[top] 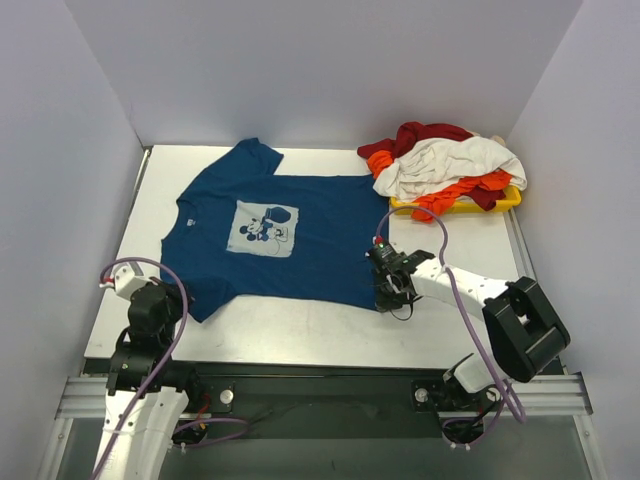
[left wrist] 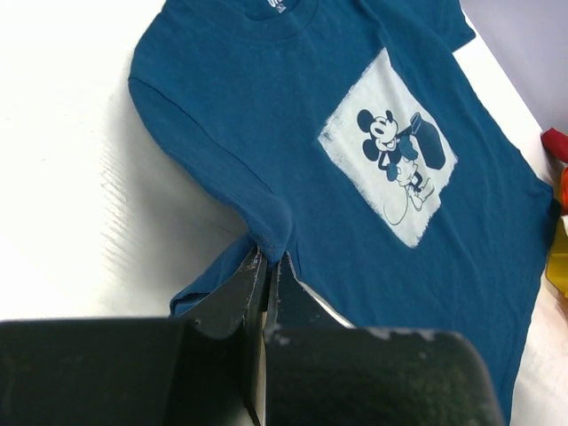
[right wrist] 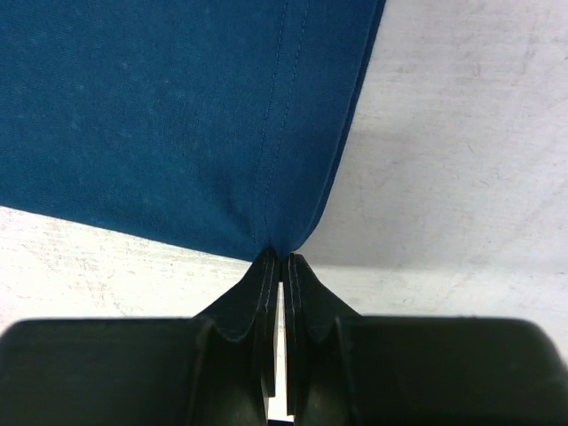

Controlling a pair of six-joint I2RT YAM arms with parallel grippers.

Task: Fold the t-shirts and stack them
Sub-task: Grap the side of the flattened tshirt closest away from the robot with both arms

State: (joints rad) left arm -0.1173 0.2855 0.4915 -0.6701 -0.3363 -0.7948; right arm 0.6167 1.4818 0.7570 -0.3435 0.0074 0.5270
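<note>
White bench [top: 300, 335], pale walls on three sides. One dark blue t-shirt [top: 320, 250] lies flat, print up, spread between the two sets of jaws. The left jaws are pressed together, pinching a puckered fold at the near sleeve; collar and print lie beyond them. The right jaws are pressed together on the near hem corner, cloth fanning away ahead. Well beyond the right jaws, a heap of red, white and orange t-shirts [top: 440, 165] sits on a yellow tray [top: 508, 203].
</note>
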